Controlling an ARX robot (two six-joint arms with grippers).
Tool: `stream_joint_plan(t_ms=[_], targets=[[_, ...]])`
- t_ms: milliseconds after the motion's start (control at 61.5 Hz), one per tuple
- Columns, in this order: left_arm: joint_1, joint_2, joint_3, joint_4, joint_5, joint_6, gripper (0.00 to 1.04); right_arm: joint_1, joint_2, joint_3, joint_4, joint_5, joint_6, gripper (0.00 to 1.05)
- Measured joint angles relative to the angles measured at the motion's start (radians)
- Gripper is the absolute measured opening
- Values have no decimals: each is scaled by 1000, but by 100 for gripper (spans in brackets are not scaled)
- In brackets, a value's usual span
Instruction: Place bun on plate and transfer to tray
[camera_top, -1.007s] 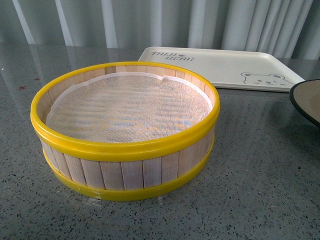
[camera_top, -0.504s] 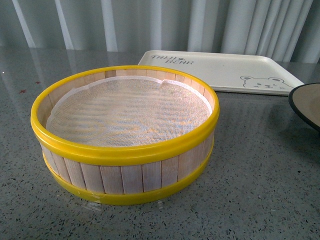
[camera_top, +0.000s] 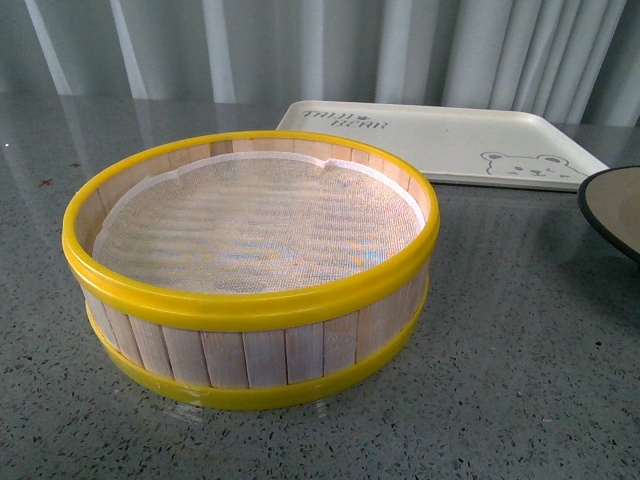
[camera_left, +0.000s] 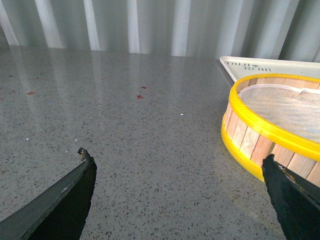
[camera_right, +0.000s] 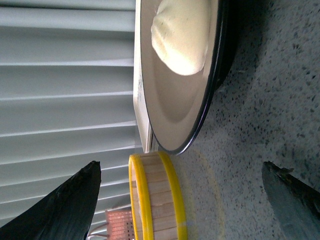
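The white bun (camera_right: 179, 37) lies on the plate (camera_right: 175, 120), a shallow dish with a black rim and a brownish-grey face, in the right wrist view. In the front view only the plate's edge (camera_top: 612, 208) shows at the far right; the bun is out of that view. The cream tray (camera_top: 440, 135) with lettering and a bear face lies at the back right, empty where I can see it. My right gripper (camera_right: 181, 192) is open and empty, a little away from the plate. My left gripper (camera_left: 176, 170) is open and empty over bare table beside the steamer basket.
A yellow-rimmed wooden steamer basket (camera_top: 250, 265) lined with white cloth stands in the middle, empty; it also shows in the left wrist view (camera_left: 270, 122) and the right wrist view (camera_right: 155, 197). The table (camera_top: 520, 380) is grey speckled stone. A pale curtain hangs behind.
The front view has not shifted, so the basket and tray sit at the same height in the picture as a second ago. Nothing on the table has moved.
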Motion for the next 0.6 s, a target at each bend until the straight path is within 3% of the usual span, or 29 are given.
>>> stream_joint_plan(t_ms=[211,406,601], targets=[[0,0,0,0,0,0,98,-17,212,-20,257,-18,8,96],[0,0,0,0,0,0,98,51,408,-21,476,18,39,95],[0,0,0,0,0,0,98,103,439,-13,493,47,48,64]])
